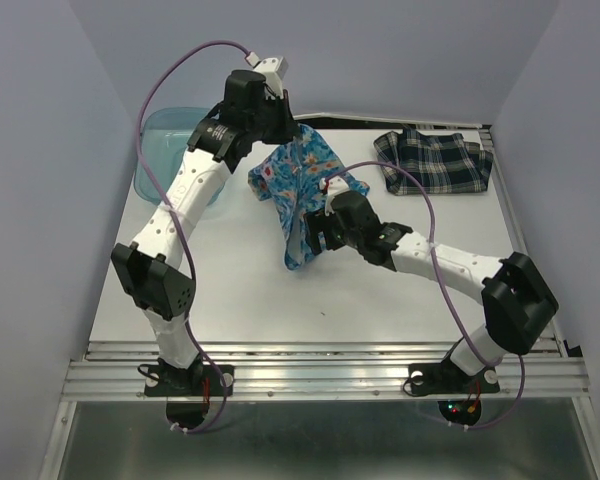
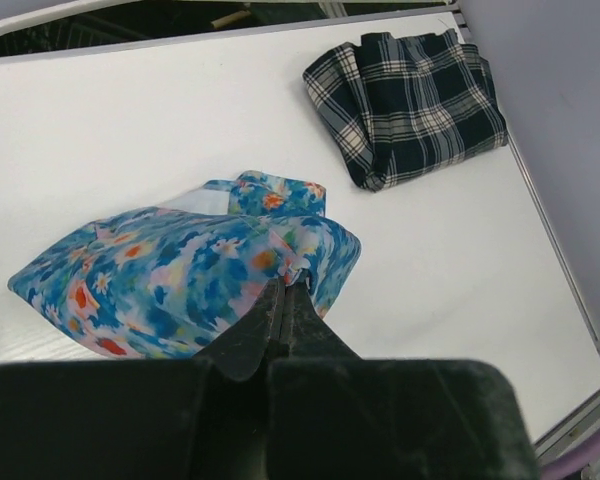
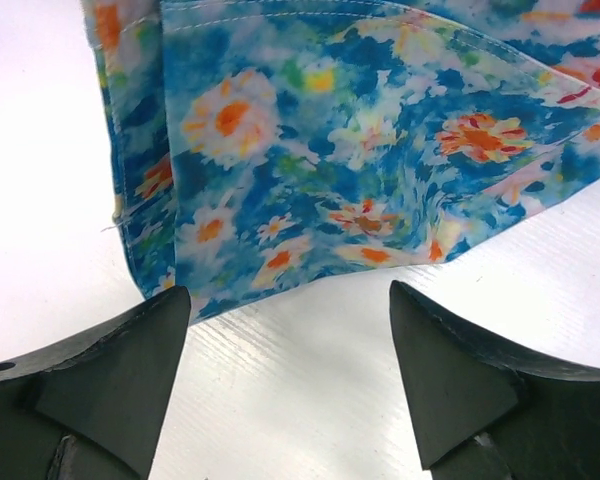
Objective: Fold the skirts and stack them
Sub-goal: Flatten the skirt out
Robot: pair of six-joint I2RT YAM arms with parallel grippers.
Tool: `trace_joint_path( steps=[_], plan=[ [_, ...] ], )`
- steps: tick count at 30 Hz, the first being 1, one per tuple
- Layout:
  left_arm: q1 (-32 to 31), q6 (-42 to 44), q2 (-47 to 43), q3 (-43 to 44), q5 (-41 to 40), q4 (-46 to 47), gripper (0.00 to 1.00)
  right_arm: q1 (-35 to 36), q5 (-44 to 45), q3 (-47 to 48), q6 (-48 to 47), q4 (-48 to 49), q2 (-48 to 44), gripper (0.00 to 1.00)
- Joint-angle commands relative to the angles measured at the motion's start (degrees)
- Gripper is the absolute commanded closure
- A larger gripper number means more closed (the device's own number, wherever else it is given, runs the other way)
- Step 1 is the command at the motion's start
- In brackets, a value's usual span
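Bright even light, faint soft shadows; left claw (image 2: 283,292) near lens slightly blurred.

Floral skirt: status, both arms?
Left jaws shut on floral skirt, pinching a fold. Right jaws open at its edge, empty. Plaid skirt folded, far right corner. Nothing in the way.

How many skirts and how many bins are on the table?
Skirts: 2 (blue flowery skirt, plaid skirt)
Bins: 1 (teal bin)
Total: 3
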Motion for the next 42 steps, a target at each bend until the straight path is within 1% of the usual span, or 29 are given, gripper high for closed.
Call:
trace_joint_path(
  steps=[1,4,6,11,12,14,17,19,21,23,25,26,28,30,32,34,35,37,38,39,40,41,42],
  plan=[
    [0.00,-2.21,-0.11,4.73,-1.27,3.74,1.00,0.53,0.93,2.18,2.27,4.00,0.85,0.15],
    [0.09,-2.47,0.68,5.52,-1.18,3.92,1.00,0.53,0.41,3.84,2.97,4.62,2.34,0.15],
    [0.18,-2.30,1.21,6.14,-1.27,3.83,1.00,1.84,-0.29,4.89,2.89,4.79,3.05,0.16],
    [0.09,-2.47,1.39,6.49,-1.19,4.00,1.00,2.99,0.84,5.78,3.33,4.79,5.33,0.16],
    [0.09,-2.56,1.30,6.49,-1.18,4.09,1.00,3.60,1.72,5.26,3.41,7.14,6.21,0.15],
    [0.18,-2.65,1.21,6.31,-1.18,4.18,1.00,4.22,2.86,4.55,3.24,8.74,7.09,0.16],
    [0.27,-2.56,0.86,6.23,-1.36,4.09,1.00,4.22,7.60,2.97,3.42,11.82,9.20,0.17],
    [0.88,-2.47,0.60,6.31,-1.10,3.92,1.00,4.22,12.26,1.92,3.15,12.09,9.99,0.18],
    [1.32,-2.47,0.33,6.32,-0.66,3.83,1.00,4.22,16.20,0.95,2.19,12.26,9.65,0.21],
    [1.93,-2.47,-0.02,6.31,-0.31,3.83,1.00,4.22,17.54,-1.41,0.61,12.88,8.33,0.23],
    [2.55,-2.38,-0.37,6.23,-0.30,3.83,1.00,4.22,18.34,-3.00,-0.71,13.67,7.28,0.28],
    [2.81,-2.38,-0.37,6.31,-0.31,3.92,1.00,4.22,18.51,-4.31,-1.15,13.67,7.01,0.33],
    [3.16,-1.68,-0.81,6.49,-0.57,4.00,1.00,4.22,18.78,-5.64,-2.82,13.67,6.48,0.38],
    [3.52,-0.80,-1.16,7.28,-1.44,3.92,1.00,4.22,18.95,-7.91,-4.31,12.97,4.47,0.41],
    [4.57,1.21,-1.69,8.07,-2.32,3.48,1.00,4.22,18.60,-9.42,-6.68,11.83,0.52,0.44],
    [6.32,2.44,-1.95,8.86,-2.59,3.04,1.00,3.61,17.38,-11.34,-8.87,9.64,-2.64,0.51],
    [6.85,4.19,-2.04,9.21,-2.33,2.78,1.00,3.09,17.20,-11.71,-9.59,8.84,-5.53,0.60],
    [7.73,6.04,-2.83,8.95,-2.33,1.81,1.00,2.12,17.11,-11.62,-10.56,5.68,-7.57,0.68],
    [8.17,8.40,-3.36,8.08,-2.41,1.55,1.00,-0.06,16.58,-11.45,-10.82,3.50,-8.28,0.73],
    [8.35,9.65,-3.97,6.94,-2.76,1.46,1.00,-1.65,13.88,-11.10,-11.17,0.95,-9.33,0.83],
    [8.53,11.22,-5.63,5.71,-3.46,1.63,1.00,-3.32,12.20,-10.83,-11.52,-0.29,-9.77,0.88],
    [8.61,13.15,-6.60,4.39,-3.73,1.72,1.00,-4.99,10.44,-9.87,-13.79,-1.61,-10.21,0.93],
    [8.70,17.00,-7.57,1.42,-4.95,1.63,1.00,-8.23,7.73,-9.25,-14.68,-3.97,-10.65,0.99]
  ],
)
